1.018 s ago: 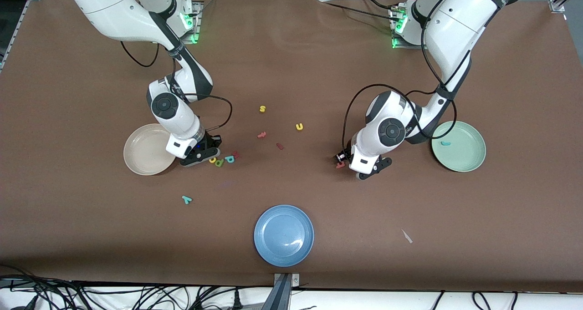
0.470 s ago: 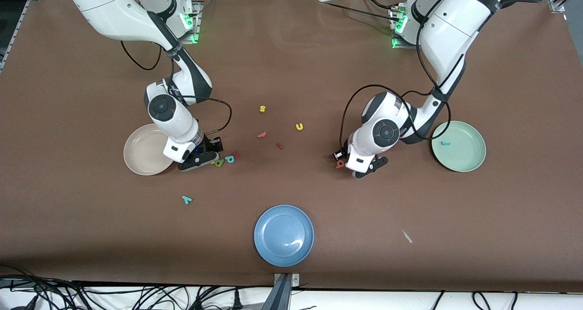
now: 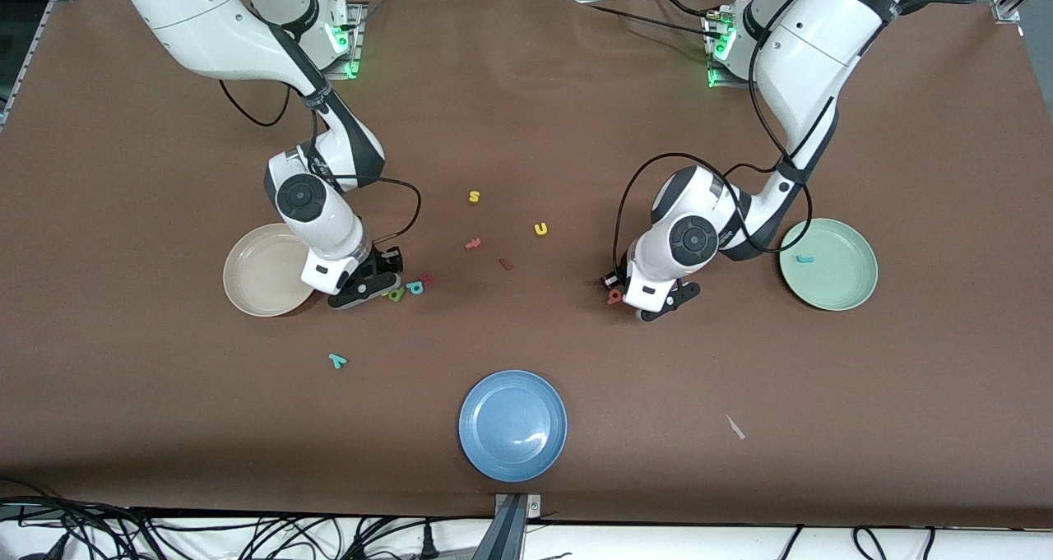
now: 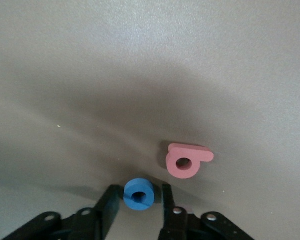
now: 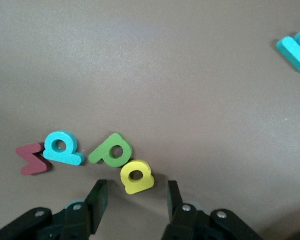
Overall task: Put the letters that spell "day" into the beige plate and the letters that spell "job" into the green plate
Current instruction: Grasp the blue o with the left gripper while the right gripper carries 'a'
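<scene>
In the left wrist view the blue o [image 4: 139, 194] lies flat on the table between the fingers of my left gripper [image 4: 138, 190]. The gripper is open, with a narrow gap on each side of the o. The salmon b [image 4: 187, 161] lies just past it. My right gripper [image 5: 135, 196] is open beside the beige plate [image 3: 259, 284], with the yellow d [image 5: 137, 177] at its fingertips. The green a [image 5: 112, 150] touches the d. The teal y [image 3: 337, 360] lies apart, nearer the camera. The teal j [image 3: 804, 258] lies in the green plate [image 3: 831, 289].
A teal p [image 5: 63, 148] and a dark red piece [image 5: 34, 159] lie in a row with the a. Mid-table are a yellow s [image 3: 475, 196], a yellow u [image 3: 540, 229] and two small red pieces [image 3: 472, 243]. A blue plate [image 3: 512, 425] sits near the front edge.
The left hand has slid a little toward the salmon b. The right hand has shifted slightly and now covers most of the yellow d in the front view.
</scene>
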You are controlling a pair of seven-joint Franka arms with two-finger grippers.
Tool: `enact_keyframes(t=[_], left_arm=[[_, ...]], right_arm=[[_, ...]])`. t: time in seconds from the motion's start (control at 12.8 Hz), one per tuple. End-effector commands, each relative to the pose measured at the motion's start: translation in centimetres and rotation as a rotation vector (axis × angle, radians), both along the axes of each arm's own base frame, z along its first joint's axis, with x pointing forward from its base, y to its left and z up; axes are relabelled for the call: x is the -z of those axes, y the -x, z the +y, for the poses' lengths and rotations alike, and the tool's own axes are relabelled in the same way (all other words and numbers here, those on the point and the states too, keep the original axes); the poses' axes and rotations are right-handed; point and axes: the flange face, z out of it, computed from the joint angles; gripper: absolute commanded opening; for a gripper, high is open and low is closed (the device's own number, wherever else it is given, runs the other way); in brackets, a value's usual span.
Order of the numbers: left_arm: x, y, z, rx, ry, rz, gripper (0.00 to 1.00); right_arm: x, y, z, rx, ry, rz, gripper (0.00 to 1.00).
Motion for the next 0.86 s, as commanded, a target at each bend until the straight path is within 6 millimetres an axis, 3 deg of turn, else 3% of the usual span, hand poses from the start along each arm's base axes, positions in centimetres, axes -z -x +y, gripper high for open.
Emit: enact_keyframes(t=[0.0,0.31,0.47,0.63,0.78], left_arm=[[0.4,0.0,-0.5,0.005,-0.032,-0.009,0.24],[-0.4,-0.5,0.4,-0.004,-0.037,-0.008,0.07],[-3.9,-1.0,1.8,0.004,-0.067,0.006,0.05],[-9.1,-2.0,6.1,0.052,-0.097,0.038,0.05],[-12.4,-2.5,13.2,0.139,-0.109,0.121,0.05]], right_arm=[[0.1,-0.4,0.6,-0.054,0.012,-0.031,0.57],[0.7,-0.4,0.8,-0.054,-0.010,-0.048,0.57],[1.1,-0.2,0.9,-0.056,-0.019,-0.055,0.57],[1.1,-0.2,0.9,-0.056,-0.019,-0.055,0.57],[1.1,-0.2,0.9,-0.056,-0.019,-0.053,0.46]])
